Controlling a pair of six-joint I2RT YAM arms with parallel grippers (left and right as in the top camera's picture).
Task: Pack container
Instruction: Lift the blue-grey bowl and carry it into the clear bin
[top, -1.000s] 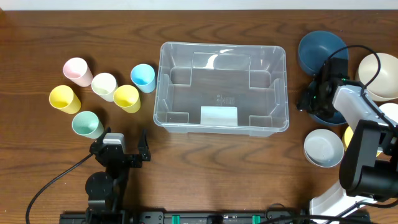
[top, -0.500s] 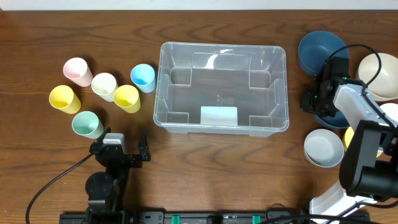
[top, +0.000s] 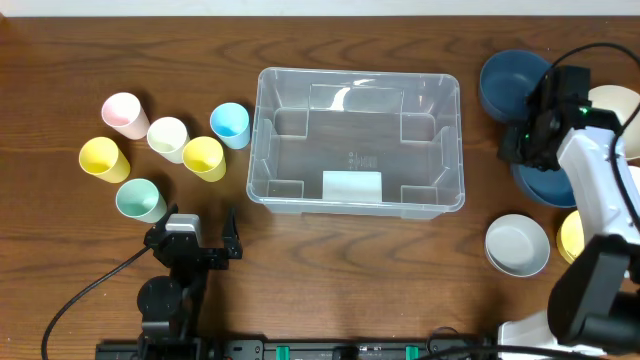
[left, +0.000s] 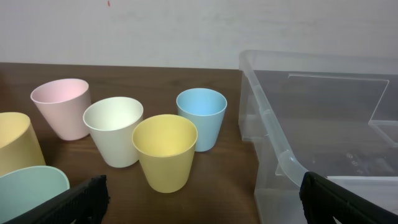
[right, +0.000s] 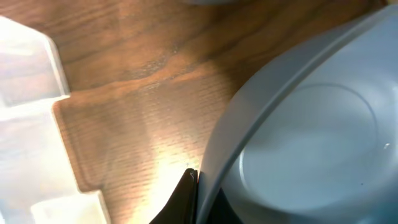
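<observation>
Overhead view. The clear container (top: 356, 72) sits at frame centre on the table (top: 350, 270). The right hand (top: 519, 152), centre right, is clamped on the rim of a blue bowl (top: 536, 186). The left hand (top: 194, 243), lower left, stands wide apart below the pastel cups (top: 168, 135).

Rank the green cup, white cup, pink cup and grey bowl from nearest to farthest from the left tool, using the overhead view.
1. Green cup: just ahead of the left tool, slightly to its left.
2. White cup: farther back, in the middle of the cup group.
3. Pink cup: back-left end of the group.
4. Grey bowl: far across on the right side.
</observation>
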